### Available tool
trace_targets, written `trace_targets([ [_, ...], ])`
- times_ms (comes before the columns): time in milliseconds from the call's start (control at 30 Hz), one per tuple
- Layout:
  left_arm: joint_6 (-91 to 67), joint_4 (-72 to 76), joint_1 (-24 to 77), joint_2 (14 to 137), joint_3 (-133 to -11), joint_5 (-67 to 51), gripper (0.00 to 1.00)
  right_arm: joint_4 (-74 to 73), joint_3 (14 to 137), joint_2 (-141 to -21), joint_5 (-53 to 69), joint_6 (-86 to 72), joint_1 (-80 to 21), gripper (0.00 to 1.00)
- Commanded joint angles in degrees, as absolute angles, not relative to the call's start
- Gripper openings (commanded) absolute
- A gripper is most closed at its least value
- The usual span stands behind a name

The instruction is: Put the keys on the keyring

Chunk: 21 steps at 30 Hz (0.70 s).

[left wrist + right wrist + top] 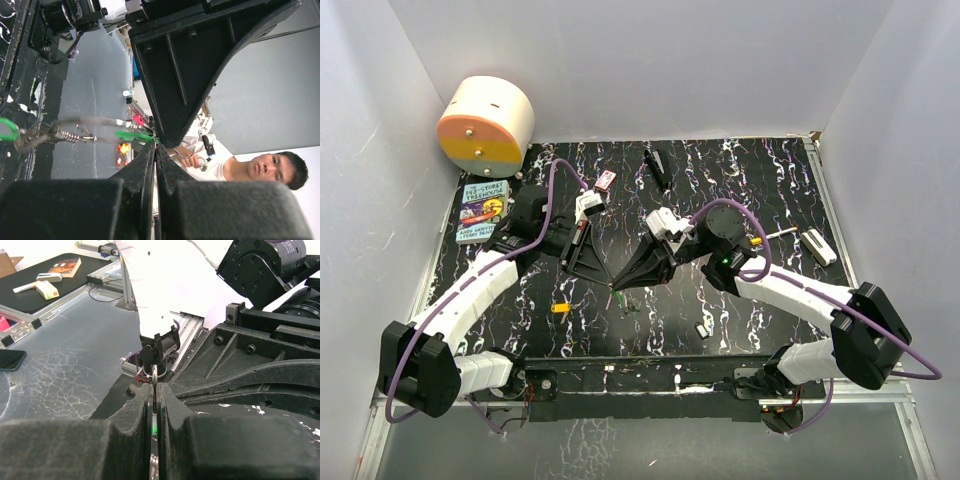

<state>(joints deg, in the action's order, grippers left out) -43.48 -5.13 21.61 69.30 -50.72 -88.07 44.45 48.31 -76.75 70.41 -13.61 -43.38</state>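
Both clenched, tip to tip: left gripper (pixel 608 283) grasps the green-tagged key; right gripper (pixel 620 287), at its 3 o'clock, pinches the keyring.

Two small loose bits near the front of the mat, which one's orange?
The left-hand bit: it is bright orange. The right-hand bit is whitish, not orange.

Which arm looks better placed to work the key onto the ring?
Left, likely: the left gripper is shut at the green tag, while the right gripper pinches the ring edge-on.
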Motion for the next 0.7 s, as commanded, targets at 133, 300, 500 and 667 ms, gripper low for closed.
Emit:
trace_targets([
  [133, -41.42, -6.41, 21.88, 67.59, -53.51, -98.07, 0.0, 51.21, 47.57, -77.49, 70.12, -12.27, -43.78, 0.07],
  [300, -41.75, -5.81, 21.88, 66.94, -52.8, -98.04, 0.0, 50.89, 48.0, -76.46, 68.48, -11.12, -43.8, 0.07],
  [500, -42.54, -4.83, 21.81, 66.27, -51.65, -98.07, 0.0, 48.77, 48.43, -75.23, 66.74, -8.84, -43.79, 0.07],
  [667, -43.04, -4.23, 21.72, 66.1, -51.32, -98.06, 0.0, 46.72, 48.16, -74.0, 65.67, -7.2, -43.85, 0.07],
])
